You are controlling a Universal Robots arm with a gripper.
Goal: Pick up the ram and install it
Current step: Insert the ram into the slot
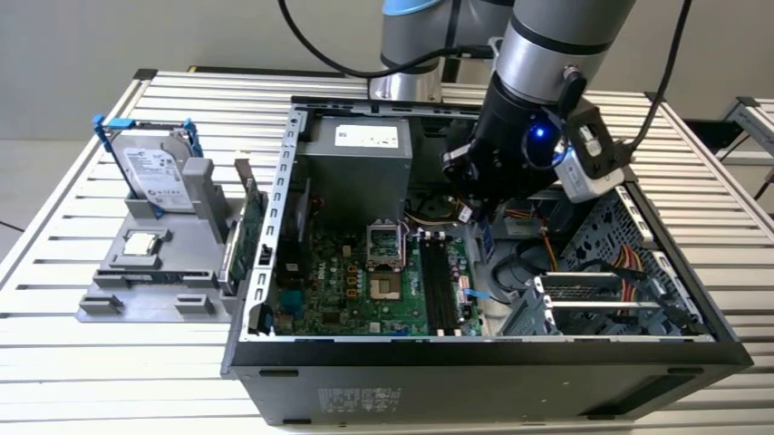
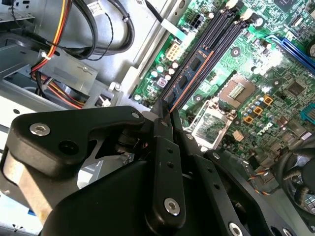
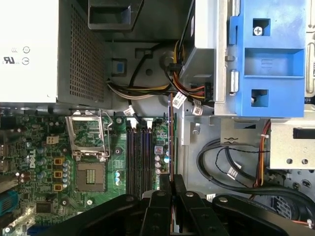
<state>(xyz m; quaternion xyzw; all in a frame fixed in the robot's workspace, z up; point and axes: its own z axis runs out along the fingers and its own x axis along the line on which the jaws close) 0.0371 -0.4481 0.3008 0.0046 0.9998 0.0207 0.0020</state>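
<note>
Ram [image 2: 189, 78], thin blue chip-lined stick, edge-on in hand [image 2: 165, 115] above slots [image 3: 139, 157].

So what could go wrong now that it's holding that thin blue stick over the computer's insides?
The gripper pinches the ram near its middle, so it might tilt and miss the narrow black memory slots. The bundled cables and the open processor socket lie close by; a stray descent could snag wires or hit the board.
</note>
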